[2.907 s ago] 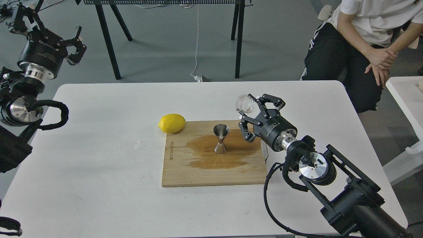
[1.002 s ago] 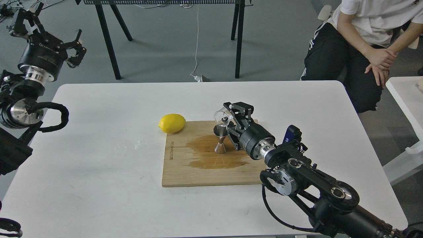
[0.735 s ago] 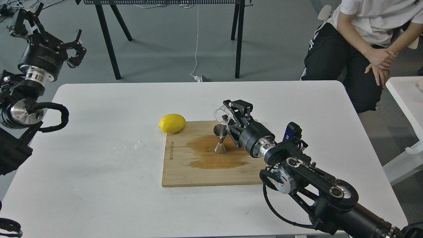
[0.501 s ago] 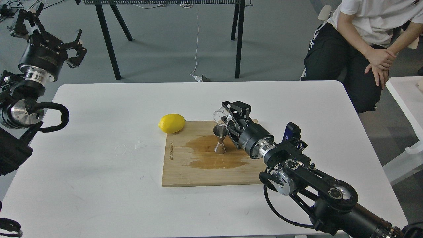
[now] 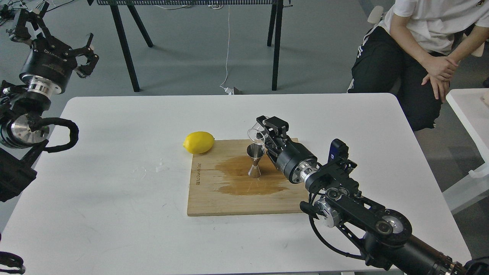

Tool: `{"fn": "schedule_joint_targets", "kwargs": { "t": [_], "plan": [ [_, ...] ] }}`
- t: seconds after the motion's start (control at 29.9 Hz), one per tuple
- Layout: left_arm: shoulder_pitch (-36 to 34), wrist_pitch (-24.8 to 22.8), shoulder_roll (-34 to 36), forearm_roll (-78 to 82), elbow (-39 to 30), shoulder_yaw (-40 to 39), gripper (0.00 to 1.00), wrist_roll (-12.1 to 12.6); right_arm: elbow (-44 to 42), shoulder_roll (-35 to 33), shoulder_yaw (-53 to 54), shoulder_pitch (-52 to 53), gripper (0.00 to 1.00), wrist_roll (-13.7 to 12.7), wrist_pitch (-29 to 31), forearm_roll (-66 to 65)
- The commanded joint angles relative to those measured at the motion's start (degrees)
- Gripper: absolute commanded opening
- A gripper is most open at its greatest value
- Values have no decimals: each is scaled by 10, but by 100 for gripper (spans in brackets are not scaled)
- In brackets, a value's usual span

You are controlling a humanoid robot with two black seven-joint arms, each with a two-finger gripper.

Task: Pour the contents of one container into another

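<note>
The steel jigger point(image 5: 255, 162) stands upright on the wooden cutting board point(image 5: 221, 194), in the middle of a dark wet stain. Just above its rim the clear glass cup point(image 5: 256, 135) lies tipped on its side, mouth facing left and down. My right gripper point(image 5: 267, 134) is shut on the cup, its arm reaching in from the lower right. My left gripper point(image 5: 53, 36) is raised far off to the upper left, beyond the table edge, its fingers spread open and holding nothing.
A yellow lemon point(image 5: 198, 142) rests at the board's far left corner. Small clear droplets point(image 5: 160, 167) lie on the white table point(image 5: 114, 214) left of the board. A seated person point(image 5: 420, 46) is past the far right corner.
Since the earliest frame my right gripper carried the cup left and down over the jigger and tipped it. In the last second the wrist rolled slightly further; the left arm barely moved.
</note>
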Motion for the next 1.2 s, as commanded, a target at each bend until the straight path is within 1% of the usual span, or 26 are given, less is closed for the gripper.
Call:
{"fn": "schedule_joint_targets", "kwargs": {
  "t": [0.0, 0.17, 0.33, 0.57, 0.67, 1.07, 1.17],
  "plan": [
    [0, 0, -1, 0, 0, 0, 100, 0, -1, -1, -8, 4, 19, 0, 0, -2],
    [0, 0, 4, 0, 0, -1, 100, 0, -3, -2, -22, 9, 19, 11, -7, -22],
    [0, 0, 6, 0, 0, 0, 100, 0, -3, -2, -24, 10, 19, 12, -9, -25],
    [0, 0, 6, 0, 0, 0, 100, 0, -3, -4, -24, 8, 19, 12, -10, -67],
    [0, 0, 6, 0, 0, 0, 100, 0, -3, -9, -25, 9, 19, 15, -10, -68],
    [1, 0, 6, 0, 0, -1, 100, 0, -15, -14, -41, 25, 19, 15, -11, -69],
    [1, 0, 6, 0, 0, 0, 100, -15, -19, -14, -43, 29, 19, 16, -15, -77]
  ]
}}
